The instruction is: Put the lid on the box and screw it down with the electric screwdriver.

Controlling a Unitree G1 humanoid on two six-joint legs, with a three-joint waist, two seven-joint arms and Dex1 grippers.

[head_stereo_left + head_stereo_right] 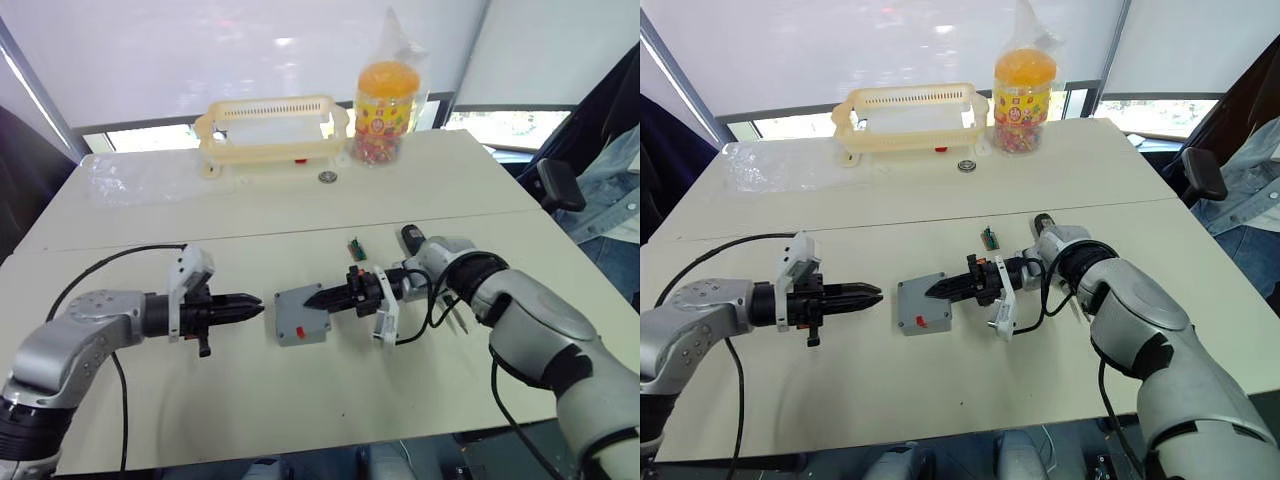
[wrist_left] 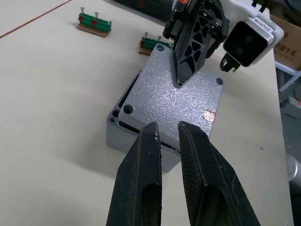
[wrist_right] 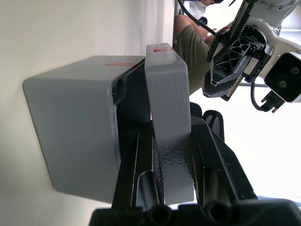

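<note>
The lid (image 2: 176, 101) sits slightly askew on the box (image 1: 301, 317) mid-table, pinched at its edge by the right gripper (image 1: 326, 296). The left gripper (image 1: 252, 308) hovers just beside the box, fingers nearly together, holding nothing. Thin, stiff, light plastic, the lid likely slides easily; edge holds suit it best.

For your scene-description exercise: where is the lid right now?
The lid lies askew on top of the box, mid-table between both grippers, pinched at one edge by the right gripper; the left gripper points at it from the robot's left.
</note>
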